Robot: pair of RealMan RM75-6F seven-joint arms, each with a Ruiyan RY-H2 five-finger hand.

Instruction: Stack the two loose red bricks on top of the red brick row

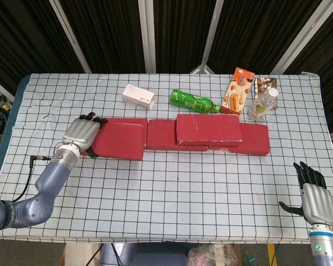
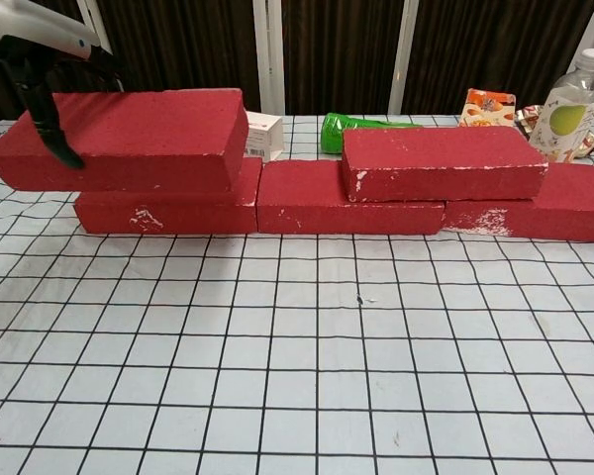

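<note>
Two red bricks sit above the row: one stacked brick (image 1: pixel 208 129) rests flat on the row right of centre, and a held brick (image 1: pixel 120 139) hangs over the row's left end, gripped at its left edge by the left hand (image 1: pixel 83 134), whose fingers curl around that end. In the chest view this brick (image 2: pixel 124 139) sits just above the red brick row (image 2: pixel 346 203), overhanging to the left; whether it touches cannot be told. The right hand (image 1: pixel 313 198) is at the lower right of the frame, fingers spread, holding nothing. Along the upper part of the table (image 1: pixel 183 183) lie a white box (image 1: pixel 138 96), a green bottle (image 1: pixel 193 102) on its side, an orange snack box (image 1: pixel 237 90) and an upright clear bottle (image 1: pixel 264 103); its contents are unclear.
</note>
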